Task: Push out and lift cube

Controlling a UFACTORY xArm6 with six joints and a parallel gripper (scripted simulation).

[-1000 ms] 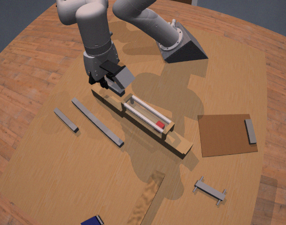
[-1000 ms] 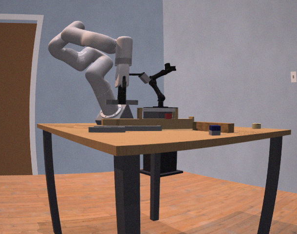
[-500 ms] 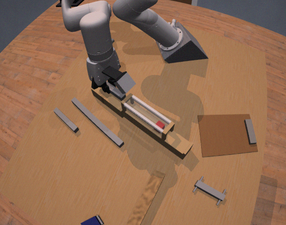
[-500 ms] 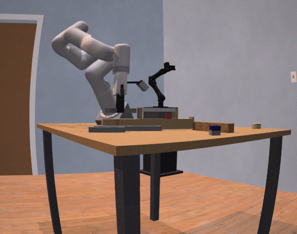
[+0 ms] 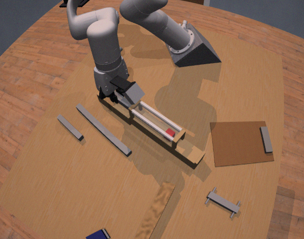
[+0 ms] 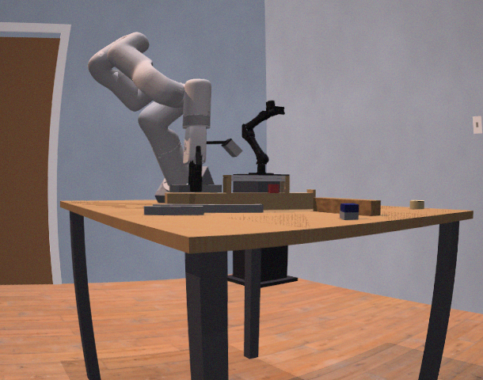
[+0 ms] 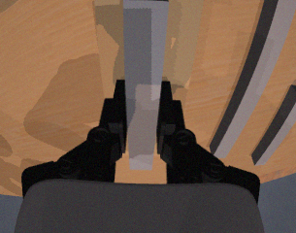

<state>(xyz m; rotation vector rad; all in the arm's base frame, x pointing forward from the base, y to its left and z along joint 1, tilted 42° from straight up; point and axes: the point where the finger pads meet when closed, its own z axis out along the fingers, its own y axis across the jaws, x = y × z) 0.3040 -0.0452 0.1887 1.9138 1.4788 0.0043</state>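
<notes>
Top view first: the gripper (image 5: 108, 95) sits at the upper-left end of the channel (image 5: 154, 125), clenched on a grey bar (image 5: 122, 101) that points along the channel's line toward its mouth. The red cube (image 5: 170, 132) is inside the channel, right down at the far end between the two white rails. Past that end there's a short wooden ledge (image 5: 188, 150) with a raised lip (image 5: 200, 157) — so that looks like the exit the task wants. Two other grey bars (image 5: 103, 129) lie loose on the table (image 5: 57, 179), beside the channel and apart from it.

Exterior view: the arm hangs straight down with the gripper (image 6: 195, 176) low, near the table (image 6: 241, 233), at the left end of the channel (image 6: 258, 184). The cube (image 6: 273, 188) shows as a small red patch, low in the channel, not lifted at all.

Wrist view: the fingers pinch the bar (image 7: 144, 84) near its bottom end, and it sticks straight out ahead.

My read on progress — tool picked up and lined up at the right end, so that part looks done. What's left: pushing the cube out over the lip, dropping the bar, then grabbing the cube and raising it beyond that end.
</notes>
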